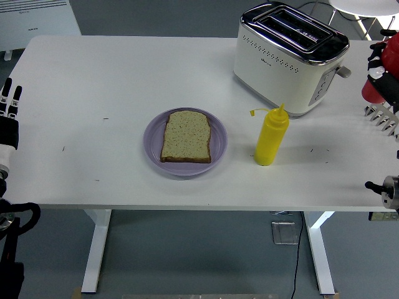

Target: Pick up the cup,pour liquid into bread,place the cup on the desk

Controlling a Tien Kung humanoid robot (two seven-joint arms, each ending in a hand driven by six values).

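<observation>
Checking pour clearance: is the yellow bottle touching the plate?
Apart. The head view shows a strip of bare white table between the yellow bottle and the rim of the plate holding the bread.

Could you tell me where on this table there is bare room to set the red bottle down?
The table is bare across its left half, from the plate to the left hand, and along the near edge. The right is crowded: toaster, yellow bottle, and the right hand holding the red bottle.
</observation>
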